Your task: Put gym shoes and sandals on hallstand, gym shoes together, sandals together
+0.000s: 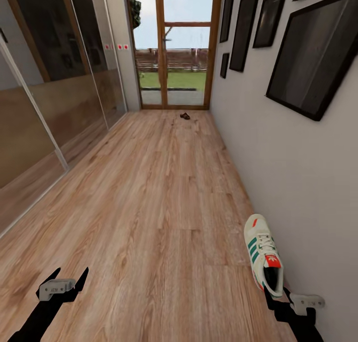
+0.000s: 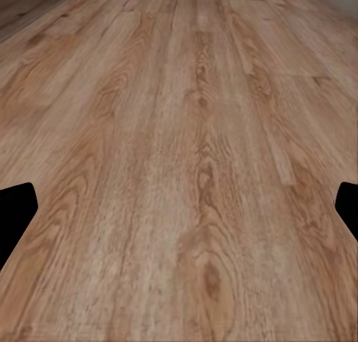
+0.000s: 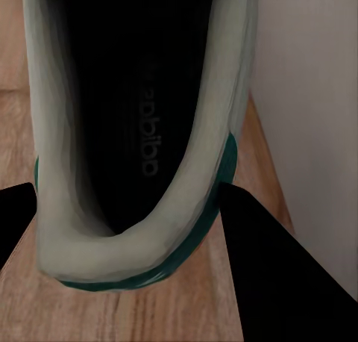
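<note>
Judging by its soft collar and light build, you should pinch the gym shoe (image 1: 264,256), held up at four o'clock by the wall, at its heel rim, where your right gripper (image 1: 276,296) is closed on it.

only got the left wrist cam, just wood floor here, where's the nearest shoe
Observer: One gym shoe is up off the corridor floor beside the right-hand wall, at the right gripper.
Operator: is the right gripper holding it
Observer: Yes. In the right wrist view the fingers are closed on the shoe's heel.
Operator: any sandals around
Observer: A small dark shape, possibly a sandal, lies far down the corridor by the glass door.
Operator: and my left gripper
Observer: The left gripper is open, holding nothing.
</note>
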